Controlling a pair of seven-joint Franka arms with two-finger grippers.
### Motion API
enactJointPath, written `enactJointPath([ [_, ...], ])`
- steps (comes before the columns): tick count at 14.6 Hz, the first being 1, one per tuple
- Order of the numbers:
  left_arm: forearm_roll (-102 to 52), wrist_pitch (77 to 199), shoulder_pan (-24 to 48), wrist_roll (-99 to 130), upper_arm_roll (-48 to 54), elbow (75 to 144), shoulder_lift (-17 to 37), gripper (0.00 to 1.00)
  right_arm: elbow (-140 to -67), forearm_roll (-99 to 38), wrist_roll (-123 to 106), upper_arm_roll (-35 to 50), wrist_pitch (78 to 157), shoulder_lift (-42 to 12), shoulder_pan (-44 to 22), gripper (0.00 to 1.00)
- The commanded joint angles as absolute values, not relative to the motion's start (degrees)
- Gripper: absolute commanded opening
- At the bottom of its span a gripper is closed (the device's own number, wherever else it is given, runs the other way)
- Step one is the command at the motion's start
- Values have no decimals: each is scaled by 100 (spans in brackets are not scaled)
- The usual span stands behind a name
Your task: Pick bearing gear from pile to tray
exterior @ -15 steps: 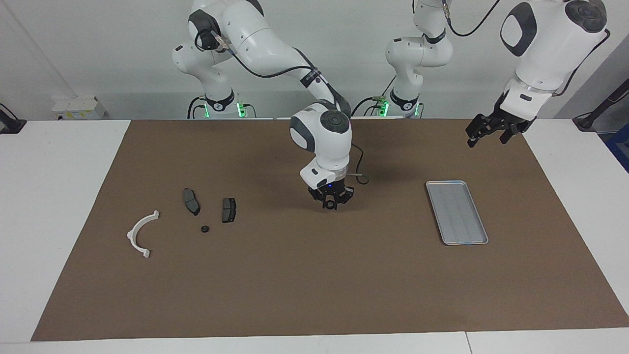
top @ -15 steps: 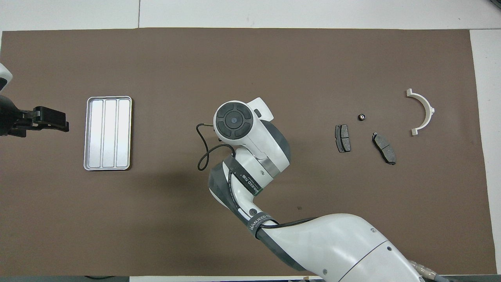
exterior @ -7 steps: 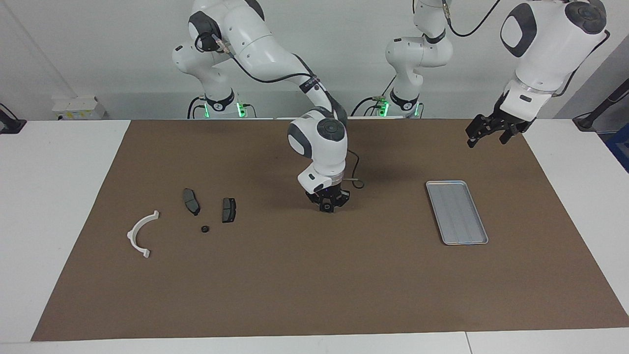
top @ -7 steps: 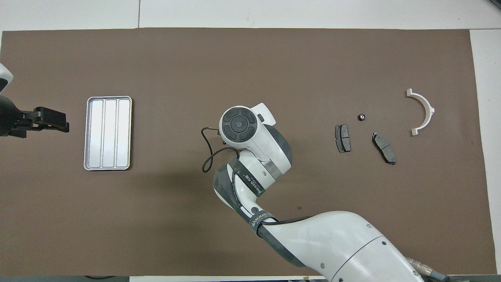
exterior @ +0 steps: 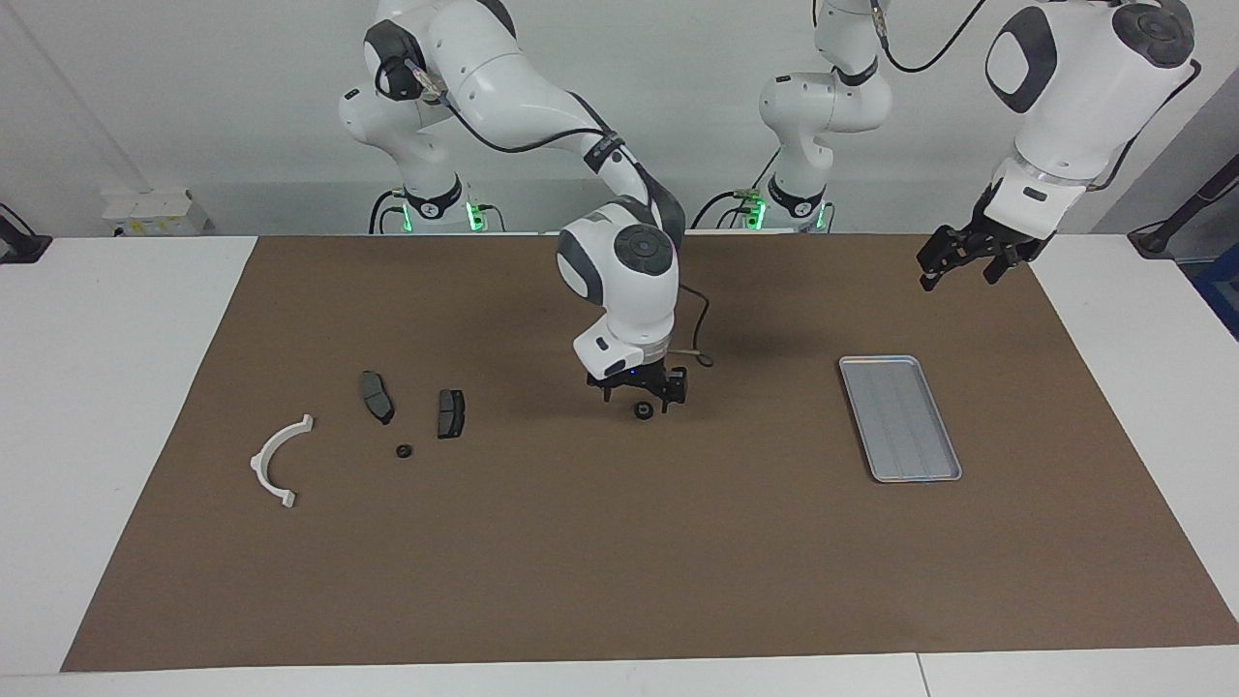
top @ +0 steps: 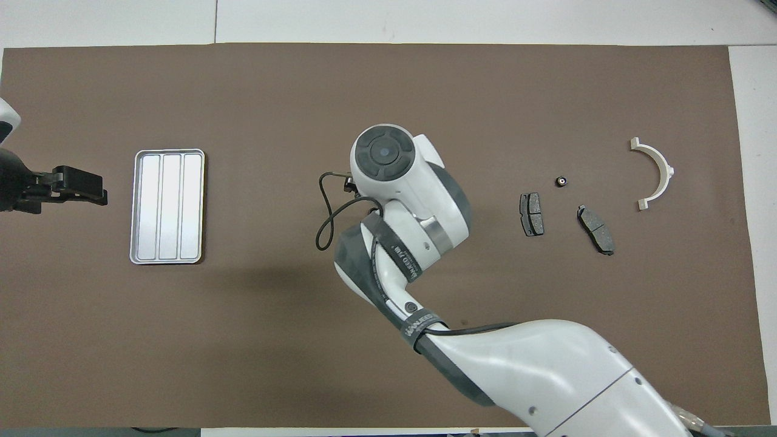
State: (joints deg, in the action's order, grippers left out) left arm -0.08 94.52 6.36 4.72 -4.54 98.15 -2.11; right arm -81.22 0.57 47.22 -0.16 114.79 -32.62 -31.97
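1. Here, your right gripper (exterior: 640, 396) sits spread just above the mat (exterior: 619, 542), holding nothing.
2. You see the gear (exterior: 641, 410) lying on the mat right under its fingertips.
3. The tray (exterior: 900, 418) lies well apart, toward the left arm's end.
4. Your left gripper (exterior: 958, 266) waits spread, high up by the tray's end.

A band (top: 402, 259) on the right arm reads "WANJEED".

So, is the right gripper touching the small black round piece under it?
No. In the facing view the round piece lies on the mat just below the right gripper, with a gap between them. Overhead, the right arm hides both.
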Motion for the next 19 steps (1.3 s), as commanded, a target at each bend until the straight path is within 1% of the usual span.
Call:
enactJointPath([
  [1, -53, 9501, 676, 667, -466, 9949, -334, 100, -7805, -132, 3642, 79, 10864, -2902, -2384, 100],
  [3, -44, 9553, 712, 1289, -422, 9941, -325, 100, -7857, -18, 2337, 27, 10548, -2638, -1971, 100],
  [4, -44, 9719, 799, 1623, -413, 9940, -316, 100, -7936, 0, 1624, 18, 10495, -2506, -1638, 100],
  [6, -44, 9975, 1176, 2509, -404, 10063, -325, 100, -8251, -9, 760, 35, 10494, -2304, -1031, 100],
  [8, -61, 10037, 1633, 3153, -404, 10090, -238, 100, -8533, -9, 415, 26, 10503, -2189, -740, 100],
  [10, -332, 10185, 1941, 3741, -396, 10064, -54, 100, -9014, -9, 325, 26, 10686, -2005, -520, 100],
  [11, -421, 10291, 2186, 4127, -404, 10046, 52, 100, -9374, -9, 290, 26, 10966, -1873, -379, 100],
  [13, -439, 10607, 2687, 4752, -404, 9871, 507, 100, -10200, -9, 142, 26, 11914, -1636, -176, 100],
  [14, -448, 10687, 2898, 4972, -404, 9748, 779, 100, -10387, -9, 115, 26, 12127, -1635, -158, 100],
  [16, -536, 11046, 3207, 5386, -404, 9520, 1325, 100, -10494, -9, 132, 26, 12217, -1722, -158, 100],
  [17, -562, 11083, 3486, 5692, -413, 9353, 1780, 100, -10529, -17, 149, 26, 12252, -1757, -158, 99],
  [18, -554, 11127, 3689, 5991, -422, 8917, 2245, 100, -10538, -18, 149, 26, 12348, -1810, -167, 99],
  [19, -562, 11162, 3805, 6307, -422, 8399, 2859, 100, -10582, -18, 158, 26, 12392, -1837, -167, 99],
])
